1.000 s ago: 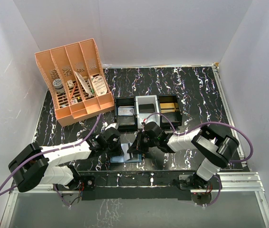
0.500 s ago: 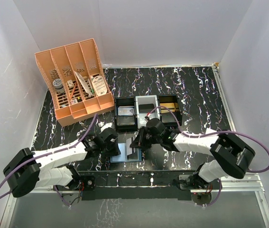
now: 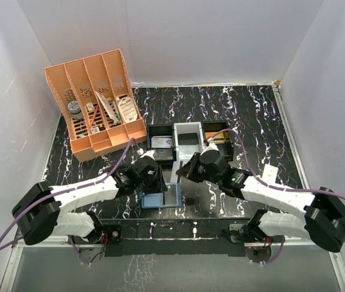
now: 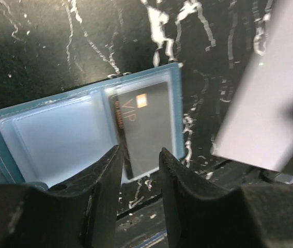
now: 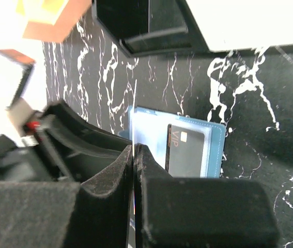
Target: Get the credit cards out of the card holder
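- While the card holder (image 3: 160, 199) lies open at lower centre of the top view, a black credit card (image 4: 145, 126) sits in one pocket.
- Left gripper (image 4: 140, 152): fingers parted, hovering above the card holder.
- Right gripper (image 5: 134, 147): fingers pressed together.

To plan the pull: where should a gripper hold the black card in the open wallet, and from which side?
Probably the long edge of the black card beside the fold, approached from the wallet's middle. The card lies flat in its pocket, and only that edge sticks out.
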